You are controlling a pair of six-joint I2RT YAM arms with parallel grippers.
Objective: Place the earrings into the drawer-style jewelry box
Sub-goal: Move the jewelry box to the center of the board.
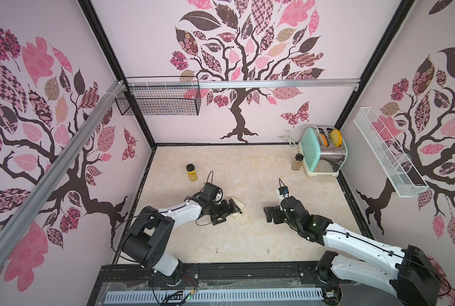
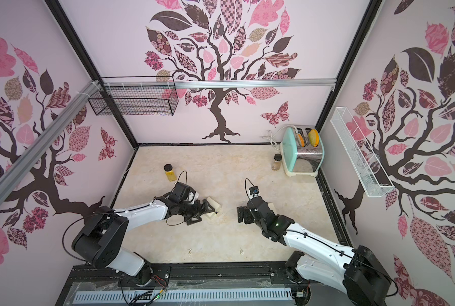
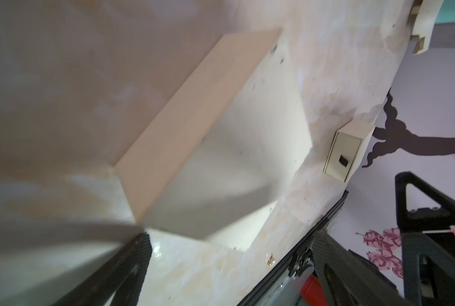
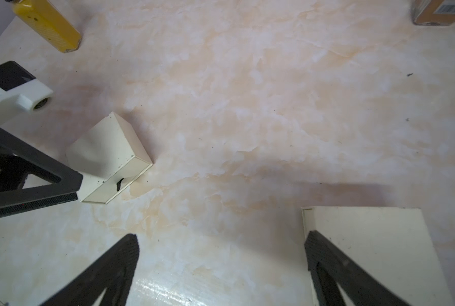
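Under the right arm (image 1: 353, 238): second cream box (image 4: 374, 238) almost wholly hidden in both top views and cut off by the frame edge in the right wrist view. Cannot tell whether closed top or open tray; contents not visible.

Beside the left tool (image 1: 228, 211): jewelry box (image 4: 104, 148), cream, partly covered by that tool in both top views, black pull tab on its front, drawer looking shut; inside unseen.

Left tool spread wide, gripping nothing, one finger (image 4: 36, 182) just beside the box front. Right tool (image 4: 221, 235) also wide apart, only bare table (image 4: 247, 106) between the tips, nothing held.

Only two made out: left earring (image 1: 217, 251) and right earring (image 1: 268, 250), tiny, blurred, lying on the table close to its near edge, well apart, outside both boxes.

Far right: toaster (image 1: 324, 153), two yellow pieces (image 1: 335, 137) in its slots.
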